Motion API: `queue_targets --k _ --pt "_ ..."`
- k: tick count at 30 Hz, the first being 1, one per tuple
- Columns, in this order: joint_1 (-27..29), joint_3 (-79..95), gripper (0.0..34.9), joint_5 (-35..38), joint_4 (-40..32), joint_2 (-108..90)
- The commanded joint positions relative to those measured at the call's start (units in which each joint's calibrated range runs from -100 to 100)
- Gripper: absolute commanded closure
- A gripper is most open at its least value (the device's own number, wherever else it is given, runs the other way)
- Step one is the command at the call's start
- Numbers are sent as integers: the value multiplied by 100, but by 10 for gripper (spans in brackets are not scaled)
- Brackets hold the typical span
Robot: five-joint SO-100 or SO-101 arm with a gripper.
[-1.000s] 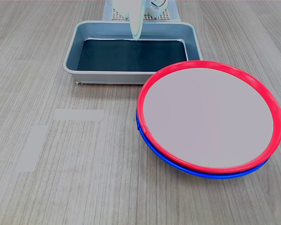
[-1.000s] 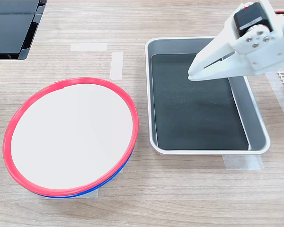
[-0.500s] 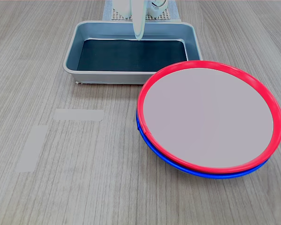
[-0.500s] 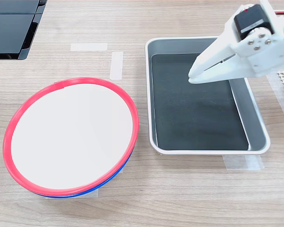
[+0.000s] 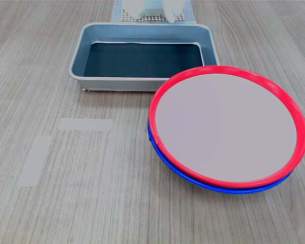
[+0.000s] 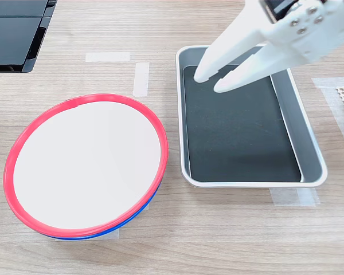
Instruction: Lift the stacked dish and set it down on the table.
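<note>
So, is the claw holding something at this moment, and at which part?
Nothing is held. The claw is open and empty above the grey tray, apart from the red-rimmed dish, which lies on the blue-rimmed dish.

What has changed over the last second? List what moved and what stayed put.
In the second exterior view the claw has swung toward that view's left and opened, its fingers now spread over the tray. In the first exterior view its tip has risen to the top edge. It holds nothing. The red-rimmed dish stays stacked on the blue-rimmed dish; tray and tape strips are unmoved.
</note>
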Motion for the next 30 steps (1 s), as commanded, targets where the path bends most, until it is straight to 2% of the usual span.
queue_targets --k 1,11,30 --pt "-26 -1214 221 68 18 1205" --pt "-186 -2561 203 142 -7 3192" --pt "-468 -3435 210 181 -502 4736"
